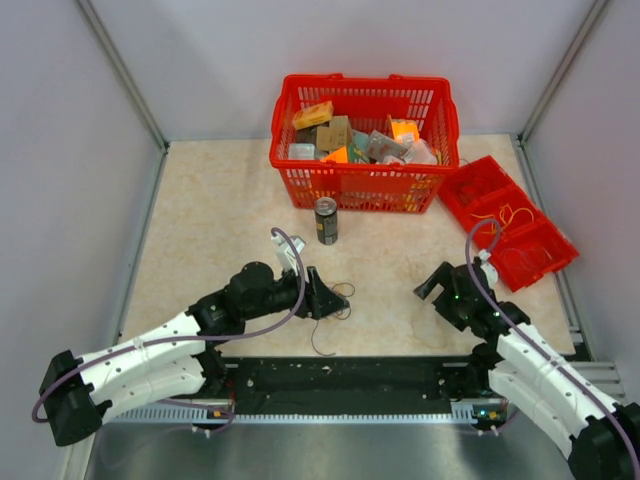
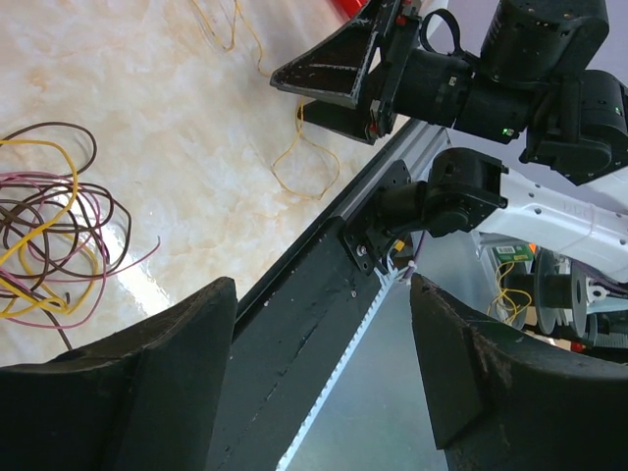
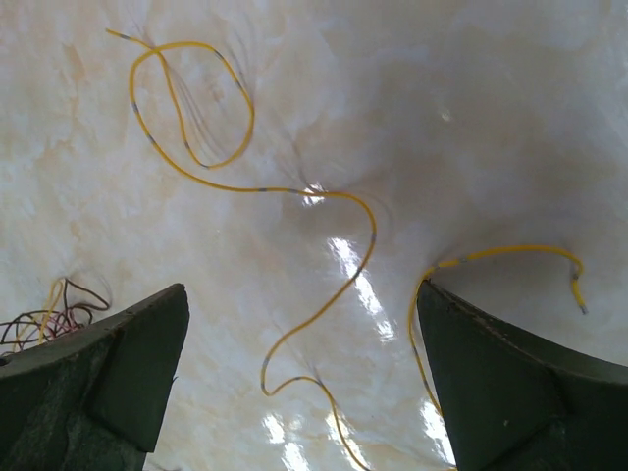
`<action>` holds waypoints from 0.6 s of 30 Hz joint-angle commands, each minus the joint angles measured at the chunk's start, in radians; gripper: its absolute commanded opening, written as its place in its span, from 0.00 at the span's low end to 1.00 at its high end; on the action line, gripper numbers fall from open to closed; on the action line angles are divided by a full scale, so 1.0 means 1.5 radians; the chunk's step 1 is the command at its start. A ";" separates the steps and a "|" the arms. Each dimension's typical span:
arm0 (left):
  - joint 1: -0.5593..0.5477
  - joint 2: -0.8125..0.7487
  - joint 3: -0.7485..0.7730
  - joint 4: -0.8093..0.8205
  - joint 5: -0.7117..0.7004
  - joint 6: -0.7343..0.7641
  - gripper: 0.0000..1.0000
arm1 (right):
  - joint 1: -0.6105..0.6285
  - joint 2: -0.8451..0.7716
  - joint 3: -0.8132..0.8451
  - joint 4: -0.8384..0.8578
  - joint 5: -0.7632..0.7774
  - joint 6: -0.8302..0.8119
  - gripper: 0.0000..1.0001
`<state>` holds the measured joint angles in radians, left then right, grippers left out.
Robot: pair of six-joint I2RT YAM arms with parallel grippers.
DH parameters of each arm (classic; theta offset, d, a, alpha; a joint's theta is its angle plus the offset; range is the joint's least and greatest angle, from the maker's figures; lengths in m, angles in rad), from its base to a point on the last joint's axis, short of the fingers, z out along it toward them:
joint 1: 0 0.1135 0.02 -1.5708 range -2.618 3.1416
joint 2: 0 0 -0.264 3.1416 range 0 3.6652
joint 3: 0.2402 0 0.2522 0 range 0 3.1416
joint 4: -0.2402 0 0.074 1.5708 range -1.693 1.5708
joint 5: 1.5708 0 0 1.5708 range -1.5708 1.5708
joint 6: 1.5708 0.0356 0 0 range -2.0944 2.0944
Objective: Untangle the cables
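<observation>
Top view, tangle: we find the cable tangle [image 1: 338, 300] on the table [image 1: 220, 220], near the front middle, well short of the can [image 1: 326, 220] and the basket [image 1: 365, 185].
Top view, nearer arm: the left gripper [image 1: 322, 296] sits right at the tangle's edge, while the right gripper [image 1: 436, 284] is well apart from it. We judge the left arm the one to take it.
Top view, poses: the left arm reaches forward, its wrist turned toward the middle. The right arm is folded short, near the red tray [image 1: 505, 245].
Left wrist view, bearing: the cable tangle [image 2: 49, 240] lies at the view's left edge, outside the finger on that side and not between the jaws. We think the wrist must swing that way before any closing.
Left wrist view, claw: the left gripper [image 2: 324, 392] has its fingers spread wide and holds nothing. Between them we see the black rail [image 2: 294, 324] and the grey surface beyond it.
Left wrist view, make-up: brown, yellow and pinkish strands loop over one another.
Right wrist view, loose strand: the loose yellow cable [image 3: 324, 196] runs from a loop at upper left diagonally down into the gap between the fingers. A second yellow cable [image 3: 500, 253] arcs just beside one finger.
Right wrist view, claw: the right gripper [image 3: 304, 392] is spread apart and empty. We cannot tell its height above the table.
Right wrist view, tangle: it peeks out at lower left, beside a finger.
</observation>
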<state>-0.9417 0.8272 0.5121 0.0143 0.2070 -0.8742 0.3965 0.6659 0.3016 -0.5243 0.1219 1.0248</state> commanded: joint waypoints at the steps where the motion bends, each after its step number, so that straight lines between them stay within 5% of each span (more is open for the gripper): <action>1: -0.002 -0.004 -0.001 0.005 -0.011 -0.001 0.75 | -0.007 0.045 0.026 0.098 0.034 -0.010 0.98; 14: -0.002 -0.006 -0.006 -0.001 -0.012 0.001 0.76 | -0.007 0.423 0.228 0.081 0.041 -0.030 0.92; 18: -0.002 -0.020 -0.010 -0.006 -0.016 0.004 0.76 | 0.009 0.490 0.258 0.077 0.077 -0.062 0.76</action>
<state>-0.9417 0.8253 0.5098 -0.0082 0.1928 -0.8738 0.3965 1.3205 0.6434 -0.3958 0.1844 0.9825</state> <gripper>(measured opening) 0.758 0.833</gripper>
